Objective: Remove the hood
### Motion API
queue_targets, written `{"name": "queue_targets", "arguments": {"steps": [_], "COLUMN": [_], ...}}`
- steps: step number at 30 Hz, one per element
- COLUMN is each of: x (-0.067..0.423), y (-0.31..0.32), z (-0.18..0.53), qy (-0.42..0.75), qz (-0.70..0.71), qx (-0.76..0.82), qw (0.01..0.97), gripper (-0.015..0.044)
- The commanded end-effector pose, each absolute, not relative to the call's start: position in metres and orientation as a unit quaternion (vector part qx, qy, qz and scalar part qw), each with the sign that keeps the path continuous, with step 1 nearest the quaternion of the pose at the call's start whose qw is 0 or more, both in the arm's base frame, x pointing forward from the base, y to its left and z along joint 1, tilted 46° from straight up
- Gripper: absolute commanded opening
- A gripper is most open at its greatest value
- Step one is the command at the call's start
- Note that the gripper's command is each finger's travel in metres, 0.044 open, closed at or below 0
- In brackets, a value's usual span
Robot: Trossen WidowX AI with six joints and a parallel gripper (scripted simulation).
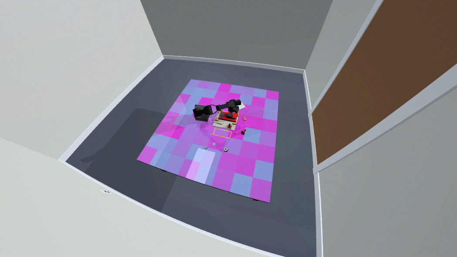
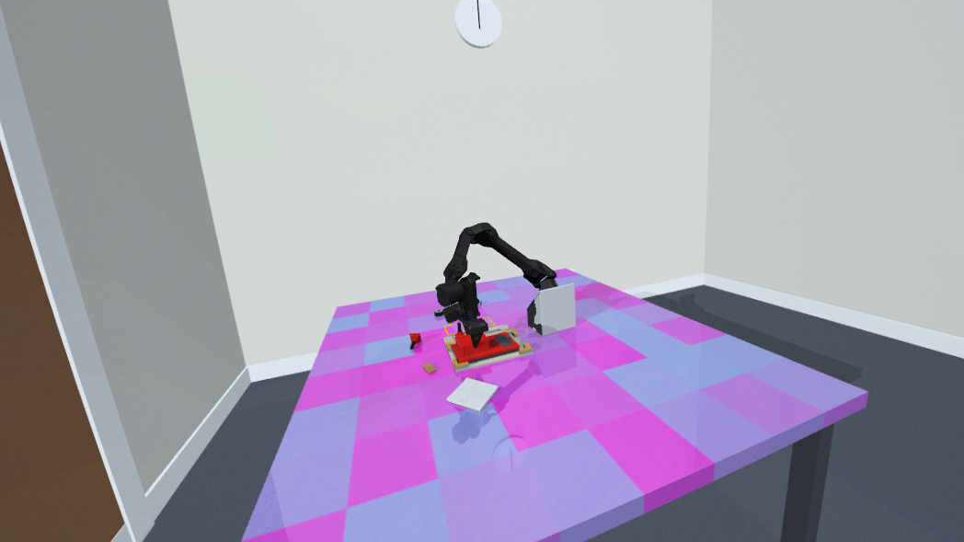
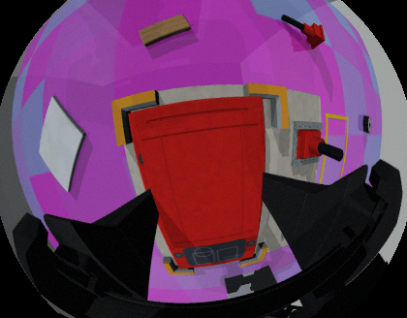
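Note:
The toy car (image 1: 225, 116) (image 2: 490, 349) sits in a beige fixture board (image 1: 219, 122) (image 2: 523, 350) (image 3: 277, 147) with orange corners. Its flat red hood (image 3: 204, 167) fills the middle of the wrist view and lies on the car. My gripper (image 1: 230, 114) (image 2: 475, 331) (image 3: 207, 186) reaches down onto the car, one black finger on each long side of the hood, and is shut on it. The marked area (image 1: 221, 136) (image 3: 345, 142) is an orange outline on the table just beyond the board; nothing lies in it.
A small red part with a black handle (image 1: 229, 126) (image 3: 310, 143) sits on the board. Near it lie a white flat plate (image 2: 471, 394) (image 3: 59, 143), a brown block (image 2: 429, 367) (image 3: 165, 30) and a red-and-black piece (image 1: 243, 131) (image 2: 414, 340) (image 3: 309, 32). A white box (image 2: 555, 308) stands at the arm's base.

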State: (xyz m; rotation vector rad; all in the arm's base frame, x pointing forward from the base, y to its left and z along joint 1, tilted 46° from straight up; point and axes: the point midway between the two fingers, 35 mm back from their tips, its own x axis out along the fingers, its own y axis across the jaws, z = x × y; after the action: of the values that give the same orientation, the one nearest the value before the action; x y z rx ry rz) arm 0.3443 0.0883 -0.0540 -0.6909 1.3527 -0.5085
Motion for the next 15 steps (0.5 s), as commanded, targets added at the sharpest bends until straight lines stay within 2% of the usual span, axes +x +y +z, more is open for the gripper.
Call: {"name": "queue_targets", "arguments": {"steps": [1,15], "x": [0.3437,0.3422], "y": [0.0909,0.0973], "z": [-0.0521,-0.0457], "qy": [0.607,0.607], "qz": [-0.229,-0.228], "qx": [-0.307,-0.307], "qw": [0.697,0.697], "gripper": [0.0,0.0]}}
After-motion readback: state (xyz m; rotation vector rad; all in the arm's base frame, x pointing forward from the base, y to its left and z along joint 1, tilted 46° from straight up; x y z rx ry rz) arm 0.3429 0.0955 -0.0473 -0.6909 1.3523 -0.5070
